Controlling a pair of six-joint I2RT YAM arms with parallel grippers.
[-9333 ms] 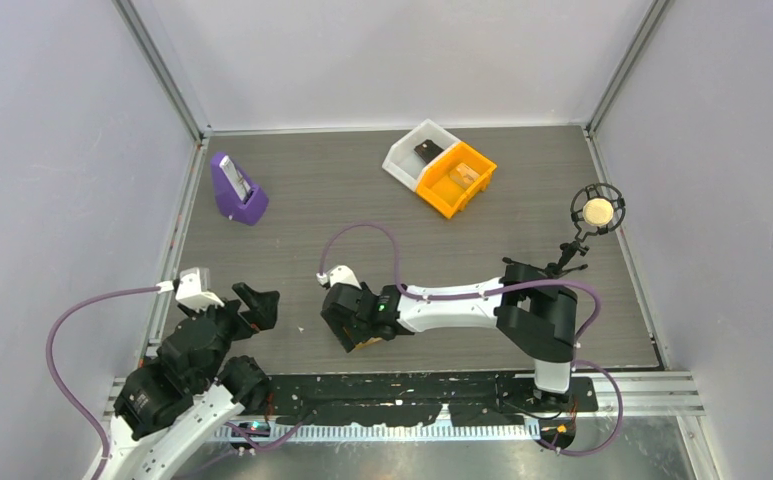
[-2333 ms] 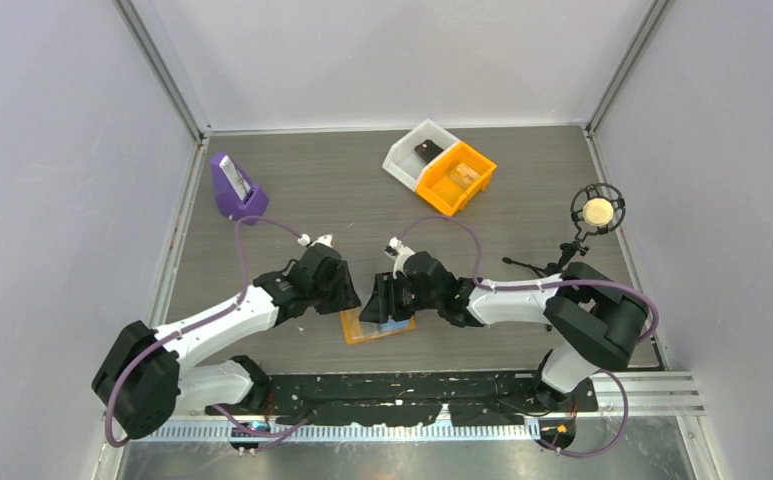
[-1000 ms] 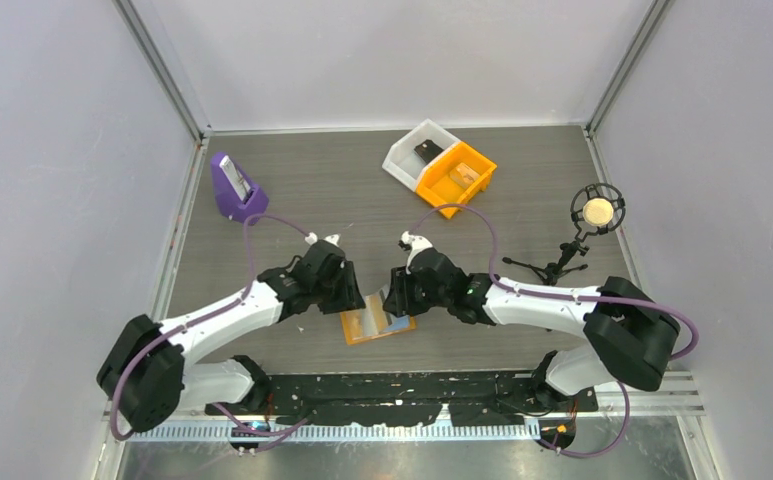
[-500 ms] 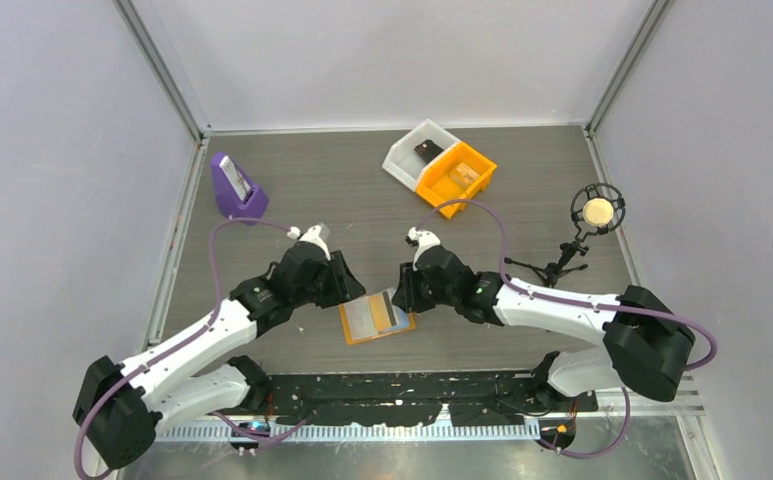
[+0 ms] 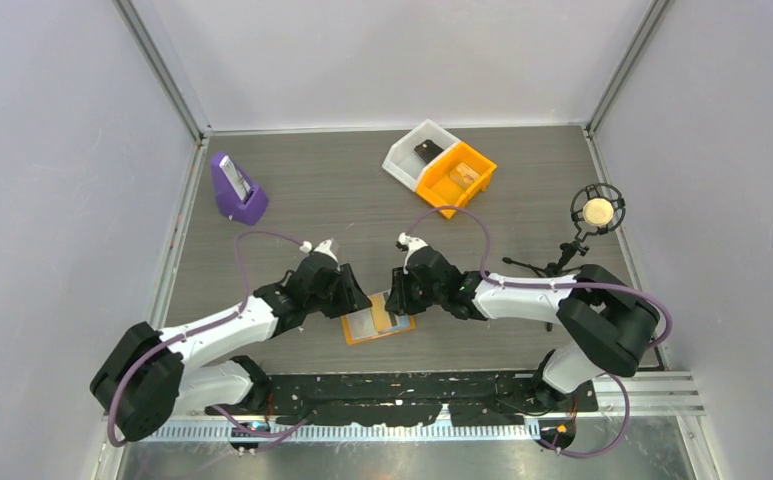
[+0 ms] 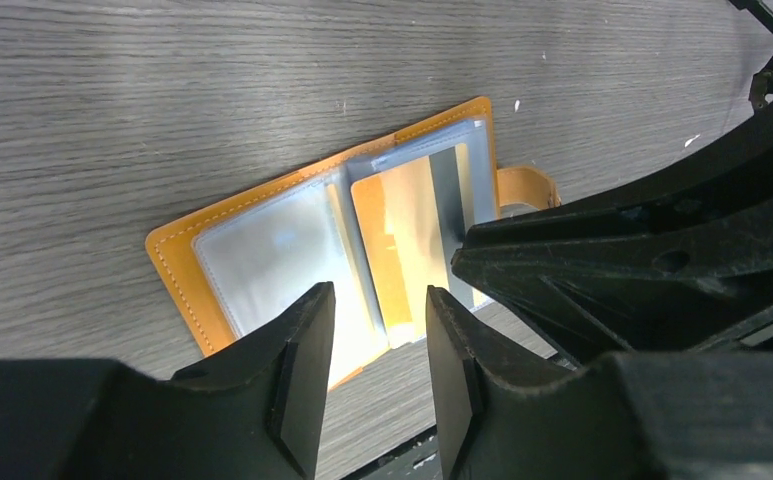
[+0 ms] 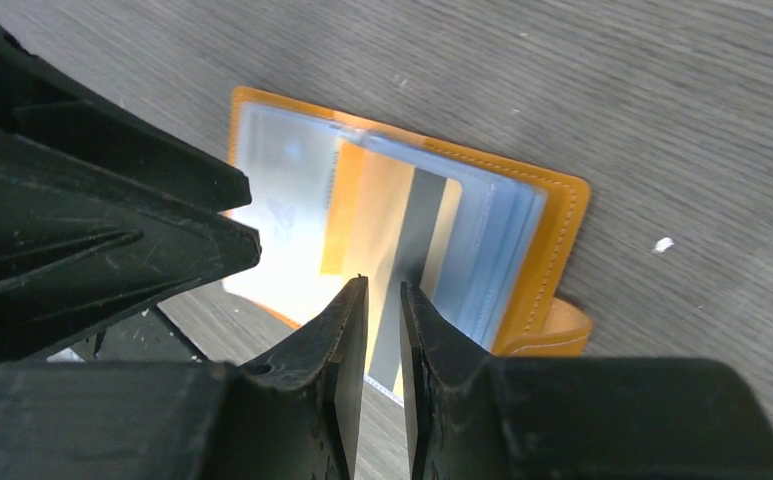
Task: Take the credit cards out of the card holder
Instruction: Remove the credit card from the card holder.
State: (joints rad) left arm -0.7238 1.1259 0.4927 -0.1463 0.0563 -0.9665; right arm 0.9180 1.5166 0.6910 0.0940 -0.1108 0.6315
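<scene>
Since the view half a second earlier, the left end effector [image 6: 377,298] is being found nearer the card holder [image 5: 377,322], and the right end effector [image 7: 382,285] narrower. The card holder is being seen lying open on the worktop [image 5: 312,190] between them. The left jaws are being held apart over its left page, nothing between them. The right jaws are being held almost together at the edge of one orange card [image 7: 392,220] with a grey stripe; whether it is being pinched cannot be told. Its print is being lost to glare. In each wrist view part of the holder is being hidden by the opposite end effector. Being counted farther back: one white bin [image 5: 409,152] touching one orange bin [image 5: 457,178], one purple stand [image 5: 237,195], one microphone [image 5: 596,211].
</scene>
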